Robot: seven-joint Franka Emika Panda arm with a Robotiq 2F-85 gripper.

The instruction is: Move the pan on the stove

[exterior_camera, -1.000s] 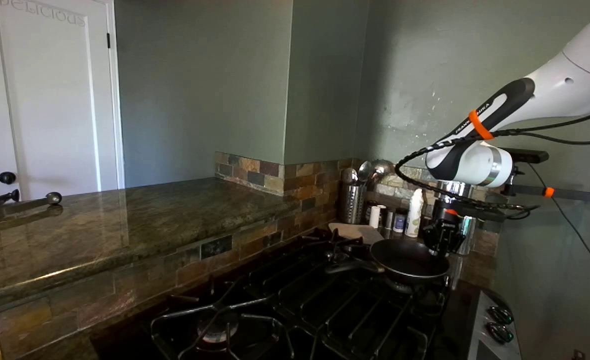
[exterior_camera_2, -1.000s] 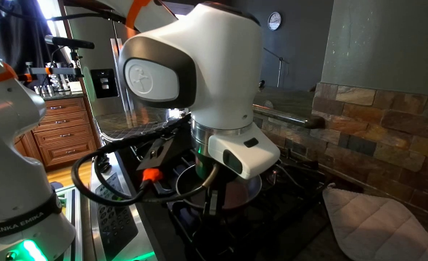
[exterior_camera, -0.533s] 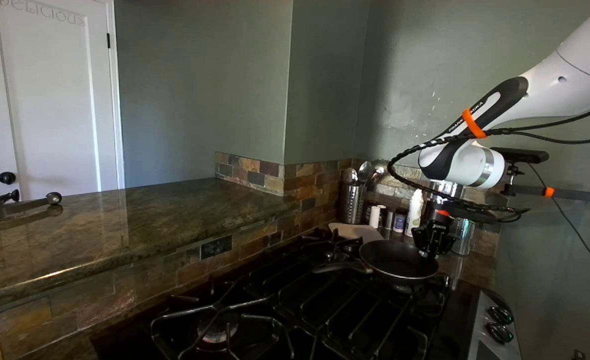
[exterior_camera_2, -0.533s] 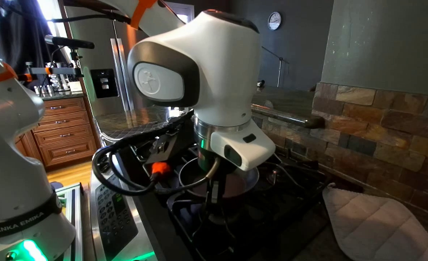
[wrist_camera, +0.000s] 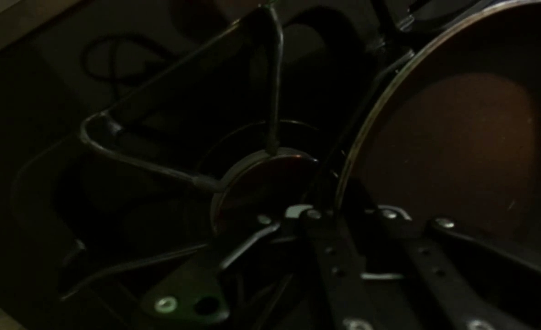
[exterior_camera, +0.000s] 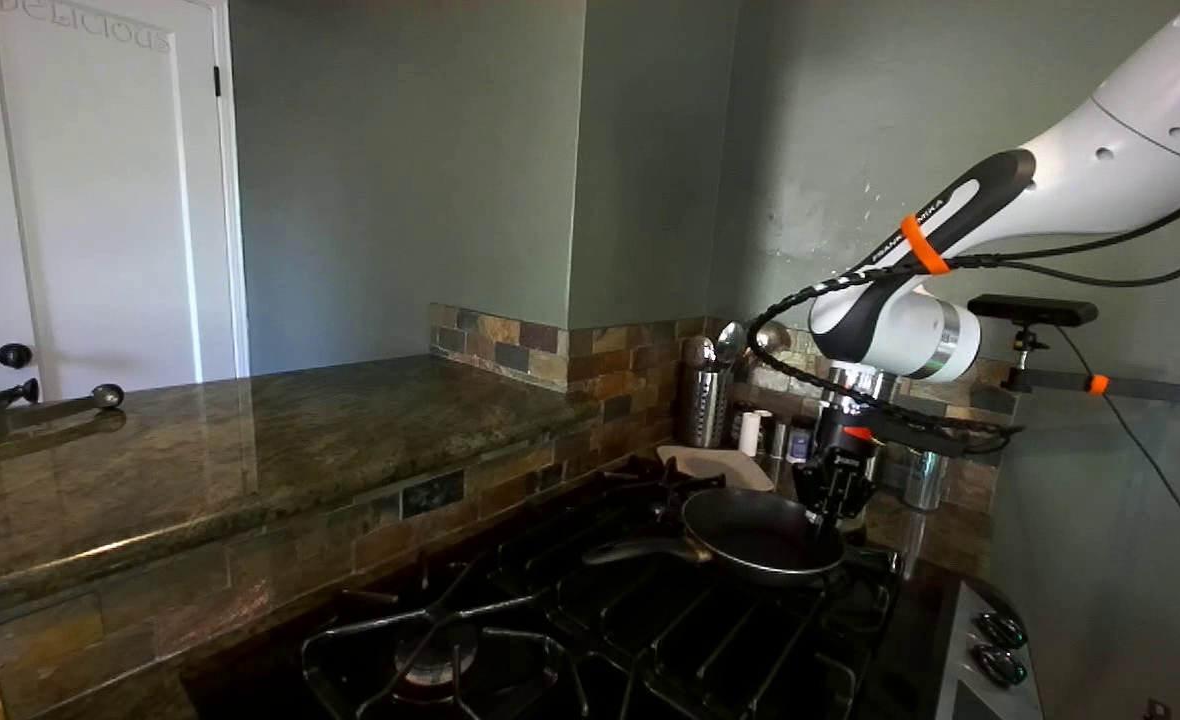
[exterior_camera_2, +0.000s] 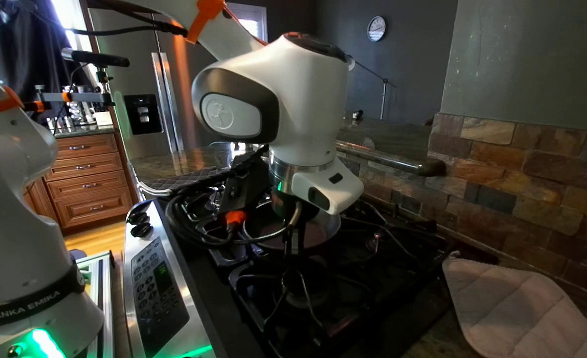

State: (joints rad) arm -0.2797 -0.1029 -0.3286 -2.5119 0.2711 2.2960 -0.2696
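Observation:
The dark frying pan (exterior_camera: 750,535) rests on or just above the black stove grates (exterior_camera: 640,610); I cannot tell which. Its handle (exterior_camera: 650,548) points left in that exterior view. My gripper (exterior_camera: 822,522) points down at the pan's far-right edge, shut on its rim. In the wrist view the pan (wrist_camera: 472,146) lies at the right, and its shiny rim runs between the fingers of the gripper (wrist_camera: 347,214). The fingertips are dark and partly hidden. In an exterior view the arm covers much of the pan (exterior_camera_2: 329,227). A bare burner (wrist_camera: 261,195) shows beside the pan.
A pale quilted pot holder (exterior_camera_2: 522,303) lies at the stove's end. A steel utensil holder (exterior_camera: 706,408), small jars (exterior_camera: 800,443) and a steel canister (exterior_camera: 925,482) stand against the wall. A raised stone counter (exterior_camera: 300,440) borders the stove. The control panel (exterior_camera_2: 156,278) runs along the front.
The gripper and the pan have moved together, leftward and slightly nearer in an exterior view and farther from the camera in an exterior view. More of the end burner is uncovered.

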